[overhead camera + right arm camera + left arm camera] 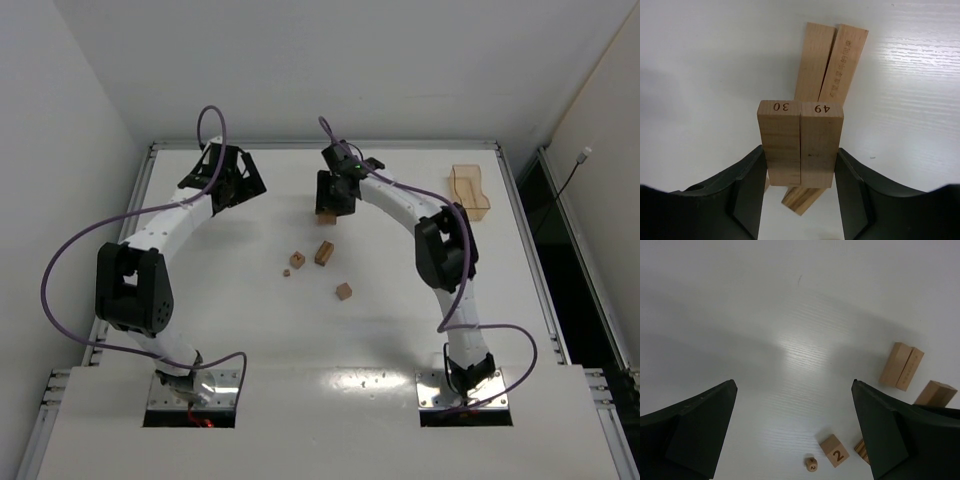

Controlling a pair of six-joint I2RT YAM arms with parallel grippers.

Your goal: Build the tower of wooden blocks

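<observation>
Blocks (782, 145) pinched in right jaws above two laid bars (812, 60); left jaws spread over table (790, 315).

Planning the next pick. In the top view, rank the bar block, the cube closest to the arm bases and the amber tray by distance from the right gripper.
1. Bar block, just toward the bases from the right gripper, which holds two blocks.
2. Cube, farther toward the bases.
3. Amber tray, far off to the right by the table edge.

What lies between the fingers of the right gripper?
Two wood blocks side by side, marked 30 and 49, gripped there; the right wrist view shows them.
</observation>
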